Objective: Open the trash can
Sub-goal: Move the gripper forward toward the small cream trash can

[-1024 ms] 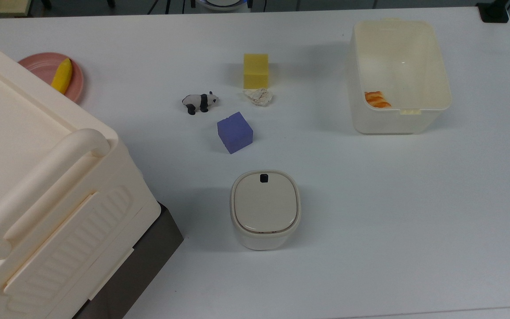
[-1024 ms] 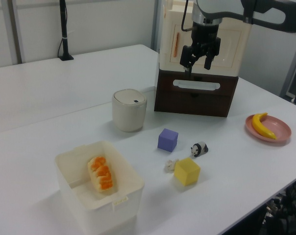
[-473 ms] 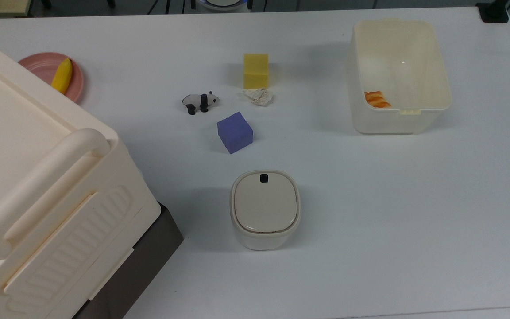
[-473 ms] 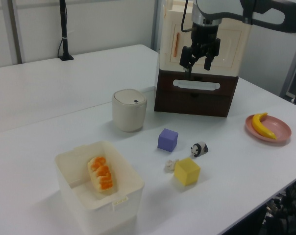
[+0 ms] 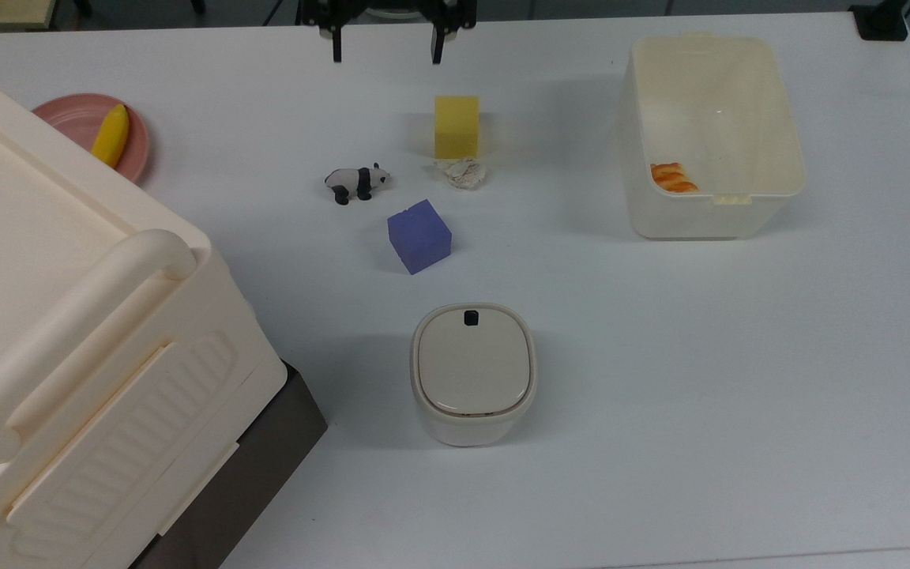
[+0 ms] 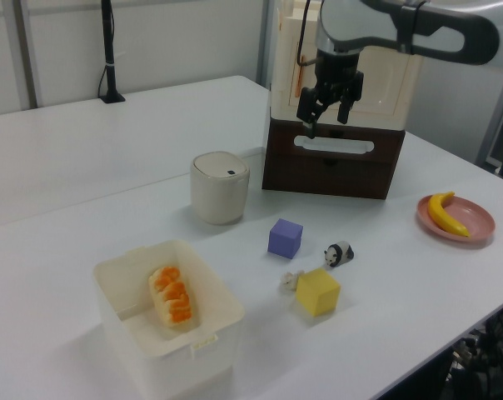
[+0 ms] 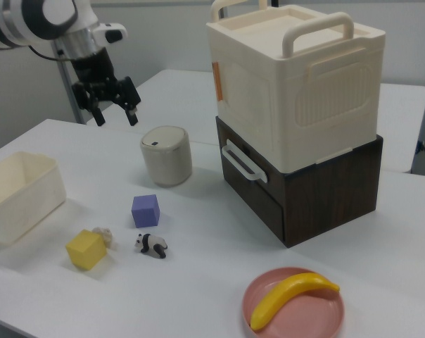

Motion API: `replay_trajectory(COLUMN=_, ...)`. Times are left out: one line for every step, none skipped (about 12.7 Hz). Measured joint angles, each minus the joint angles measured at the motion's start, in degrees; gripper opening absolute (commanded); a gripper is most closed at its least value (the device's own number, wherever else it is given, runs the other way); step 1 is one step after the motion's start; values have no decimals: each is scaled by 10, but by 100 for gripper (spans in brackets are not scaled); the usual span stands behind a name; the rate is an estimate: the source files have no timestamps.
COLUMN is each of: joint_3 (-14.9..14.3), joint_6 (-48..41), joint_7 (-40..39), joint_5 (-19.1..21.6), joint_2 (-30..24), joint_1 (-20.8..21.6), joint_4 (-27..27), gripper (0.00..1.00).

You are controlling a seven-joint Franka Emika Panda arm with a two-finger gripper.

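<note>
Trash can [image 5: 473, 373], a small cream-white rounded-square plastic bin with a beige lid and a small black button [image 5: 471, 318] at its rim, stands closed on the white tabletop [image 5: 700, 356], in the same spot as a second ago. The change is with the arm: in the top view its hand [image 5: 385, 49] has entered at the upper edge, where half a second ago nothing showed, and in the left view it has shifted toward the left view's left. The hand's two fingers are spread apart and grip nothing; it hangs high above the tabletop, well apart from the trash can.

The very large cream box [image 7: 297, 77] with long handles sits on a dark brown cabinet [image 7: 318, 190]. The translucent-white rectangular tub [image 5: 712, 134] holds an orange-and-white food piece [image 5: 673, 177]. A pink plate [image 7: 294, 307] carries a yellow banana [image 7: 291, 297]. Between tub and plate lie a purple cube [image 5: 419, 235], a yellow block [image 5: 456, 126] just beside a crumpled white scrap [image 5: 461, 172], and a small panda figure [image 5: 355, 182].
</note>
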Motion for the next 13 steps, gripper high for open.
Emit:
replay_trajectory(joint_3=0, joint_6=11, joint_7=0, joint_5=-9, joint_2=13, joint_1=0, joint_4=-1, gripper=100)
replay_trajectory(joint_3=0, joint_6=18, joint_7=0, joint_5=-16, joint_2=23, joint_1=0, joint_4=-1, gripper=100)
replay_trajectory(joint_3=0, joint_6=26, joint_7=0, joint_5=-26, joint_2=39, joint_1=1, joint_4=-1, gripper=100)
replay_trajectory(joint_3=0, joint_6=34, joint_7=0, joint_5=-33, joint_2=53, joint_1=1, joint_4=-1, gripper=100)
replay_trajectory(joint_3=0, joint_6=41, joint_7=0, joint_5=-38, joint_2=64, joint_1=3, joint_4=-1, gripper=100)
replay_trajectory(joint_3=0, joint_6=45, joint_7=0, joint_5=-42, joint_2=72, joint_1=5, joint_4=-1, gripper=100)
replay_trajectory(joint_3=0, joint_6=45, joint_7=0, joint_5=-44, joint_2=76, joint_1=6, joint_4=-1, gripper=100)
replay_trajectory(joint_3=1, joint_6=45, joint_7=0, joint_5=-44, joint_2=80, joint_1=7, joint_4=-1, gripper=100)
replay_trajectory(joint_3=1, joint_6=45, joint_7=0, joint_5=-44, joint_2=82, joint_1=9, joint_4=-1, gripper=100)
replay_trajectory(joint_3=1, joint_6=45, joint_7=0, joint_5=-44, joint_2=82, joint_1=11, joint_4=-2, gripper=100)
replay_trajectory(joint_3=1, joint_6=45, joint_7=0, joint_5=-44, joint_2=82, joint_1=13, joint_4=-3, gripper=100)
replay_trajectory(joint_3=1, joint_6=45, joint_7=0, joint_5=-45, joint_2=82, joint_1=14, joint_4=-3, gripper=100)
replay_trajectory(joint_3=1, joint_6=54, joint_7=0, joint_5=-47, joint_2=82, joint_1=15, joint_4=-4, gripper=100)
